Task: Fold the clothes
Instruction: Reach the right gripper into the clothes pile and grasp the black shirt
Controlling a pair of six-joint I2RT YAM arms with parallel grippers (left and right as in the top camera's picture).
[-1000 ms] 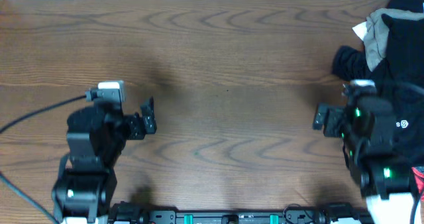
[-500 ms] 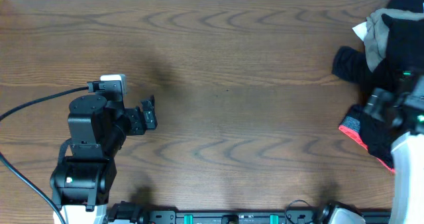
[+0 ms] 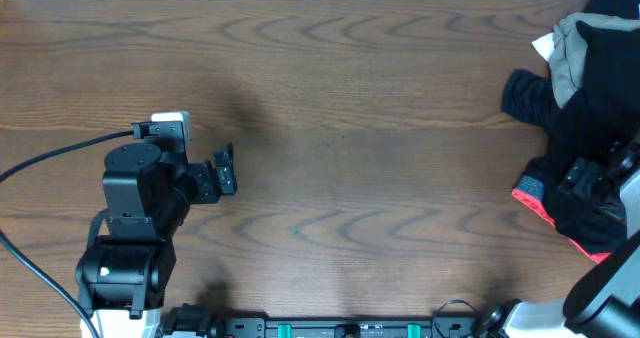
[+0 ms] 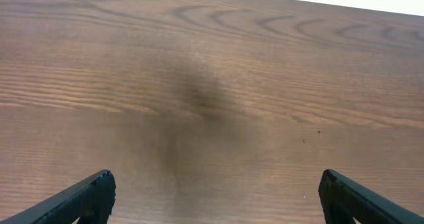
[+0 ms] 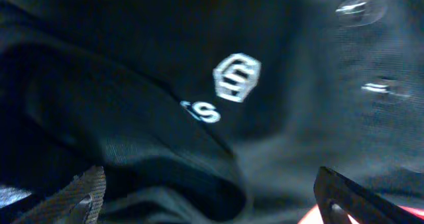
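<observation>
Now right claw (image 5: 212,207) open over crumpled black fabric shirt (image 5: 126,71), left claw (image 4: 212,201) open too; risks pinching several bunched layers together.

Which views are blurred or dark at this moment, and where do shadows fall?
Right wrist: dim and smeared, the black shirt fills it, its white logo streaked. Left wrist: clear, a soft dark patch on the table. Overhead: sharp and evenly lit, faint shadows on the wood beside the left arm.
</observation>
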